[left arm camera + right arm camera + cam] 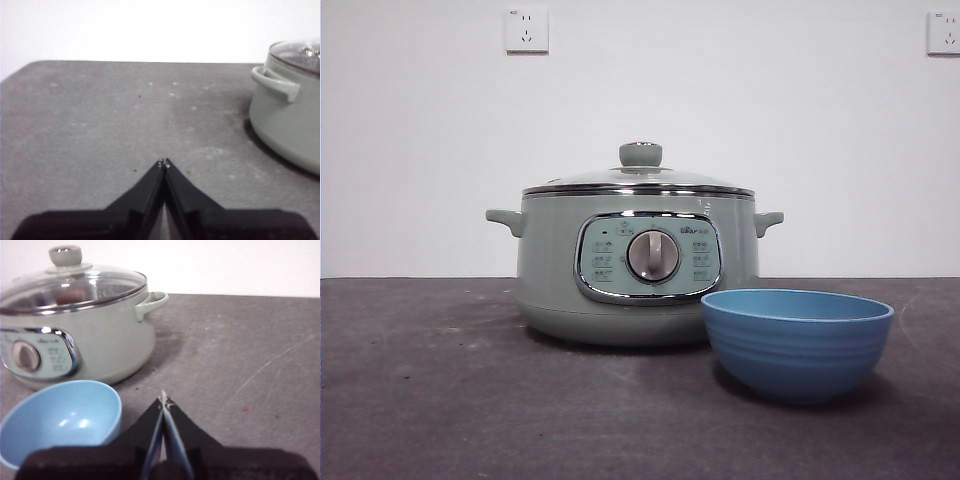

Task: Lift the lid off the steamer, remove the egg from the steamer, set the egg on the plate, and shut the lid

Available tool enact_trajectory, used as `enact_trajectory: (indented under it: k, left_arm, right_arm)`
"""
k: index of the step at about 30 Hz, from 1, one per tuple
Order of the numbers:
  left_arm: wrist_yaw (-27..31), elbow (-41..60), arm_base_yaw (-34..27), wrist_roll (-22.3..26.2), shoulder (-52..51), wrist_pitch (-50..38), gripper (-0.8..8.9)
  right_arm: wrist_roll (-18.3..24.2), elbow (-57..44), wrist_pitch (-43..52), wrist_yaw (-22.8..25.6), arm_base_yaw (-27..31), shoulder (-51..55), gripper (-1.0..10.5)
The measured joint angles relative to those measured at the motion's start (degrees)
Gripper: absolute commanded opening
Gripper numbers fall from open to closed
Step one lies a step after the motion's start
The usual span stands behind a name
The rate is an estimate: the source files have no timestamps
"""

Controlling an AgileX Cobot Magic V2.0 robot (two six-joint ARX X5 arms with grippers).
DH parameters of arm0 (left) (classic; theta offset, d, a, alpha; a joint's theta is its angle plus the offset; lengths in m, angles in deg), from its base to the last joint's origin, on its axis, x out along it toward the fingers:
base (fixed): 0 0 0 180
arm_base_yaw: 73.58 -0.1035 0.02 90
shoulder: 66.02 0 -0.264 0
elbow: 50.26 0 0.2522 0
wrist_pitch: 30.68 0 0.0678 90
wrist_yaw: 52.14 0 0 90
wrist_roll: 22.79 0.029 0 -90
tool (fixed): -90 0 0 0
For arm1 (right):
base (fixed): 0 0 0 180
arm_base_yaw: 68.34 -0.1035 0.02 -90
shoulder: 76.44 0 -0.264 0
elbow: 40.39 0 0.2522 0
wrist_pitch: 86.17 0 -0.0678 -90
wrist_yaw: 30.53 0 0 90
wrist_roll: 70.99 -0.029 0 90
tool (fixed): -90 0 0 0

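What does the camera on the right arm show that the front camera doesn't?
Only the right wrist view shows the right gripper, jaws shut, the bare inside of the plate, and something brownish through the glass lid, too blurred to name. Only the front view shows both side handles of the steamer and two wall sockets. Both show the lid sitting on the steamer, its dial, and the plate set just before it on the table.

Small print and icons on the steamer (638, 262) control panel (648, 257), too blurred to read; nothing else legible.
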State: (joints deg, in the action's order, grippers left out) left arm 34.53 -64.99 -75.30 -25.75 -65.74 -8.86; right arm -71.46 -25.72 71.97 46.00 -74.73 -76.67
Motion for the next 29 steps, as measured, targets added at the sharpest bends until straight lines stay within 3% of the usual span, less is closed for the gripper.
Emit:
enact_trajectory:
  k: [9,14,21,29]
  left_arm:
    - [-7.96,-2.54,0.0,-10.75,0.04,1.66,-0.06]
    - [-10.05,-9.53,0.0,-13.2,0.68,3.96,-0.06]
    - [-16.15,-21.14,0.0,-13.64,7.43,7.63,-0.06]
    - [-24.94,-36.61,0.0,-11.72,19.8,14.62,-0.06]
  right_arm:
    - [-18.6,0.87,3.04,-0.04,0.0,-0.2,-0.1]
    - [-22.29,6.62,3.1,-1.16,0.0,-2.34,-0.1]
    - [-20.98,20.31,-1.38,-6.8,0.0,-12.0,-0.1]
    - [-10.64,40.68,-17.44,-14.53,-0.02,-29.59,-0.1]
